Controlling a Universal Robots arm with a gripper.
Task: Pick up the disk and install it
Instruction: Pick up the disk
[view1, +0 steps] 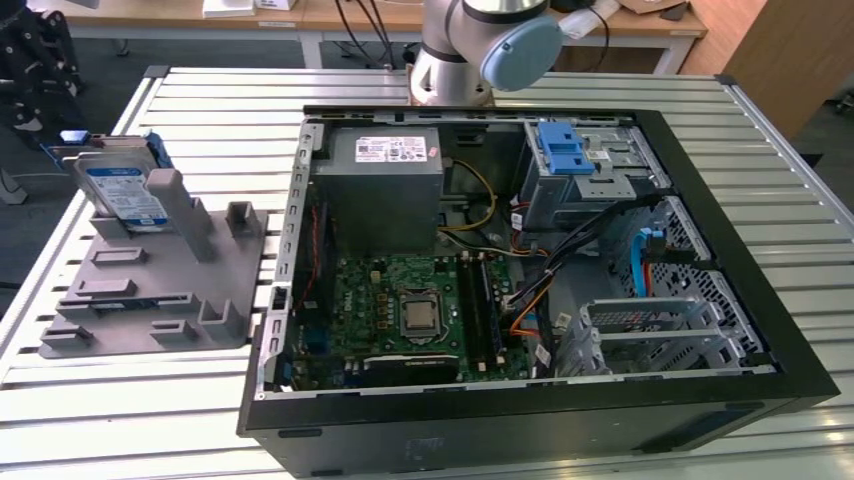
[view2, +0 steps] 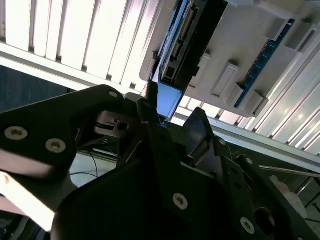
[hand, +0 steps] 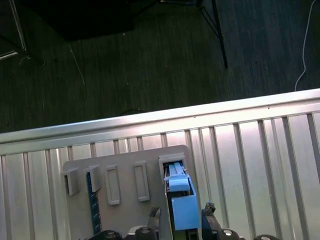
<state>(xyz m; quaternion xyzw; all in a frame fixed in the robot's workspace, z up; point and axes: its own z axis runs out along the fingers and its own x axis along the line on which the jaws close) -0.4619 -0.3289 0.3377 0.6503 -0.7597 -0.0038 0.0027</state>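
- Exterior view: the disk (view1: 123, 190) is seen standing upright in a slot of a grey holder (view1: 147, 290). The holder is set on the slatted table (view1: 214, 110) at the exterior view's left, close beside the open computer case (view1: 747, 330).
- Second wrist view: the gripper (view2: 175, 125) is seen with its fingers (view2: 199, 131) apart, one on either side of the disk's blue end. One finger looks closer to the rail than the other. If the fingers were closed off-centre like this, the disk could be pushed sideways and wedged in its slot.
- First wrist view: the disk's (hand: 180, 207) blue end is seen between the spread fingers, seated in the holder (hand: 125, 170). A grip taken only on the plastic rail might slip. A tilted lift might bind the disk against the slot walls and drag the holder along.
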